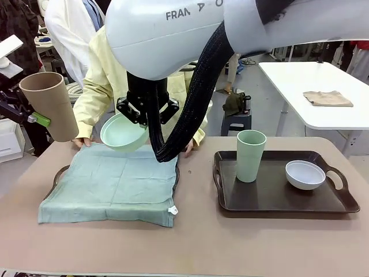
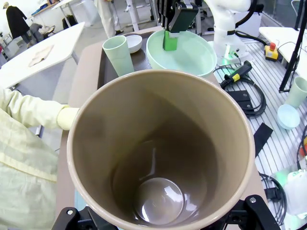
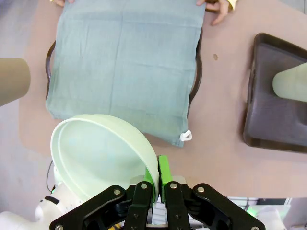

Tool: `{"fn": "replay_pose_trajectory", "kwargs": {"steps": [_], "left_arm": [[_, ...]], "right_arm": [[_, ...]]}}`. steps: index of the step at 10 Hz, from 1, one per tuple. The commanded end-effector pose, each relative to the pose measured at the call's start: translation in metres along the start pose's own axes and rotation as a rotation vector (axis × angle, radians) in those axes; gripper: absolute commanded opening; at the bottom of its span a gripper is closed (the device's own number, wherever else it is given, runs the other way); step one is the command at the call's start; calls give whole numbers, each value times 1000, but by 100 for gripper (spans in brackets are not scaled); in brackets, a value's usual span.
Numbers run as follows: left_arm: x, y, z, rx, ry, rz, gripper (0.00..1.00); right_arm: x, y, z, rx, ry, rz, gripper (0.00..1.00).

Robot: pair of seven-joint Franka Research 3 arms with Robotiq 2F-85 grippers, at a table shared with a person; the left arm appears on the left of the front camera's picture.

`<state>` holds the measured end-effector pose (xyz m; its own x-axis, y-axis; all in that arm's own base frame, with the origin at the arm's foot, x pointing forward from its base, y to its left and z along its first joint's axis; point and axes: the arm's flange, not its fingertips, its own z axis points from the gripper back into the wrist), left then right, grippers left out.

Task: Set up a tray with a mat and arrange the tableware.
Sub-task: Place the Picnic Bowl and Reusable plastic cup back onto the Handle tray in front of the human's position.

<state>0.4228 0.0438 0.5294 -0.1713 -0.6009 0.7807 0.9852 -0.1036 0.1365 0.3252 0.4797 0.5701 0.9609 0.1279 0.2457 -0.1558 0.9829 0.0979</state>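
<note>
You have the mat (image 1: 115, 184) spread over the left tray (image 1: 59, 173). Your left gripper (image 1: 40, 119) grasps the tan cup (image 1: 51, 104) aloft at the left. Your right gripper (image 3: 159, 175) pinches the mint bowl (image 1: 123, 133) by its rim above the mat. Green cup (image 1: 251, 154) and white bowl (image 1: 305, 174) remain to place; they sit on the right tray (image 1: 277, 202).

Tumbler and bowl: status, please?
Left gripper grips tall tan plastic tumbler. Right gripper pinches mint green shallow bowl. Person's hands on green cloth mat.

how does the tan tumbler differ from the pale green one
The tan tumbler hangs tilted in the air; the pale green tumbler stands upright. The left fingers clamp the tan tumbler; the pale green tumbler rests free on the dark tray. Both are tall, tapered cups.
</note>
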Motion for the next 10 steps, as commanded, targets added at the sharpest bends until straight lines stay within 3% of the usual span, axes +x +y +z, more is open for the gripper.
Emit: {"fn": "replay_pose_trajectory", "kwargs": {"steps": [1, 10], "left_arm": [[-1, 1, 1, 6, 12, -19, 24], [-1, 1, 1, 6, 12, -19, 24]], "right_arm": [[-1, 1, -1, -3, 3, -2, 1], [-1, 1, -1, -3, 3, -2, 1]]}}
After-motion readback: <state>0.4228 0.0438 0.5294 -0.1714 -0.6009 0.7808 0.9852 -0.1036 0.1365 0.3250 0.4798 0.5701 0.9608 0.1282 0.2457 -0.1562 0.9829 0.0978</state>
